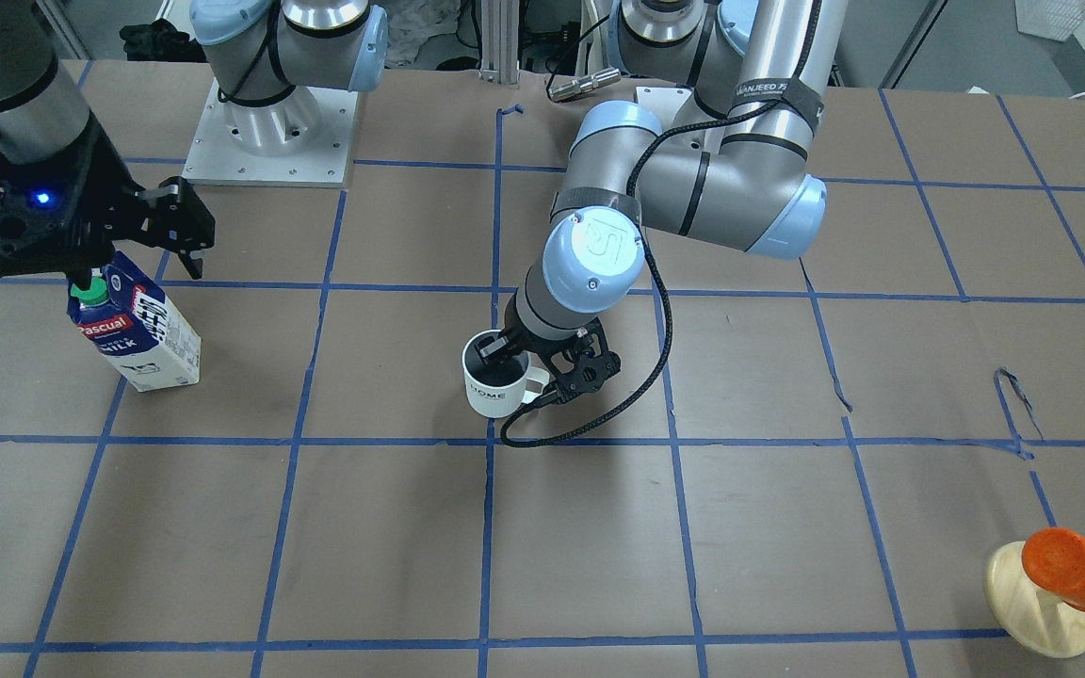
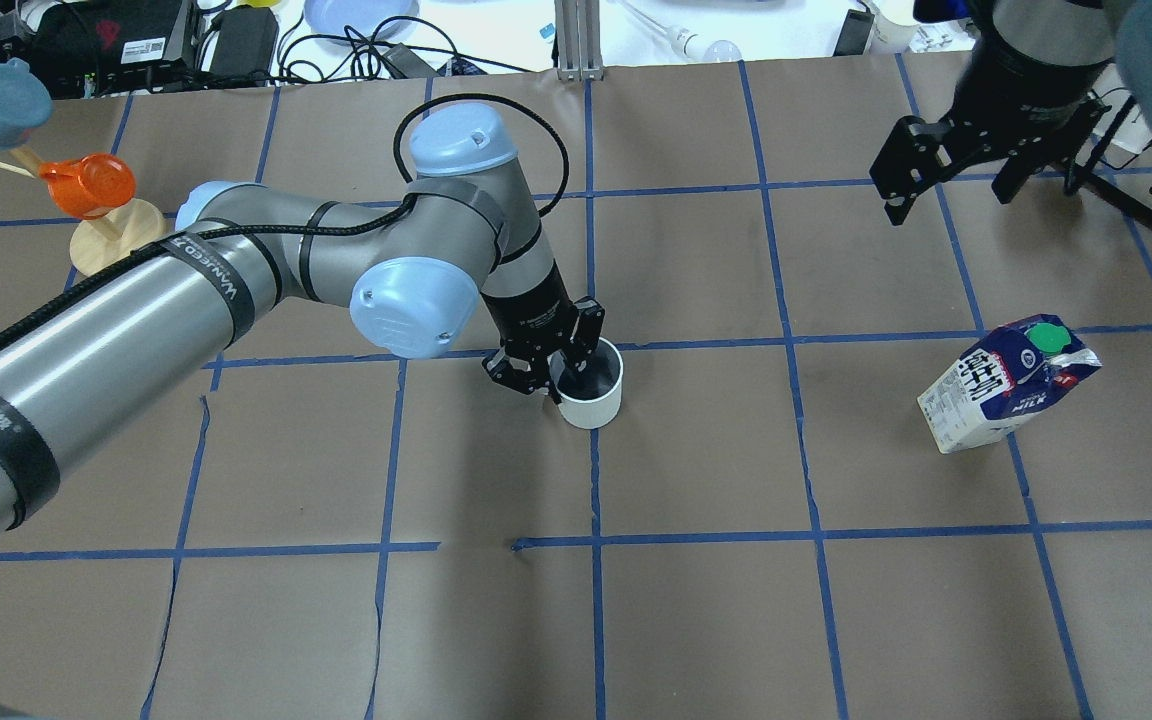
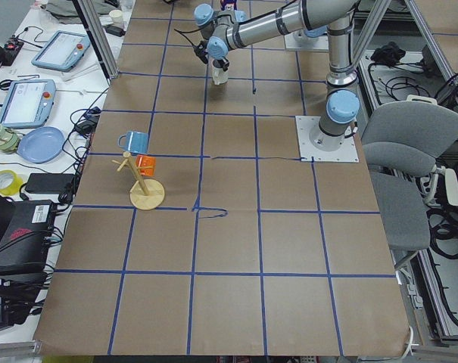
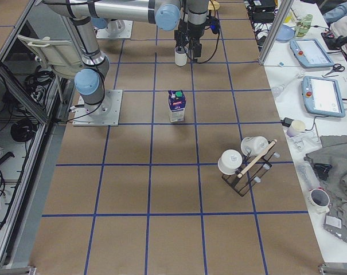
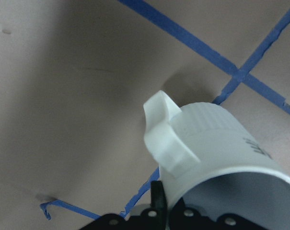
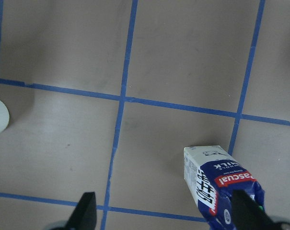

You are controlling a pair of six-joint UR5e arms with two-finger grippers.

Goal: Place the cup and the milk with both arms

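The white cup (image 1: 495,388) with "HOME" lettering stands near the table's middle, also seen in the overhead view (image 2: 594,395). My left gripper (image 2: 554,380) comes down on it from above. One finger is inside the cup and one outside by the handle, shut on the wall; the left wrist view shows the handle (image 5: 166,139) close up. The blue and white milk carton (image 2: 1006,385) stands upright on the table (image 1: 137,330). My right gripper (image 2: 951,195) hangs open and empty above and behind the carton (image 6: 221,184).
A wooden stand with an orange cup (image 2: 86,185) and a blue cup (image 2: 4,100) is at the far left corner. A rack with white mugs (image 4: 242,160) stands beyond the carton towards the operators' side. Blue tape lines grid the brown table.
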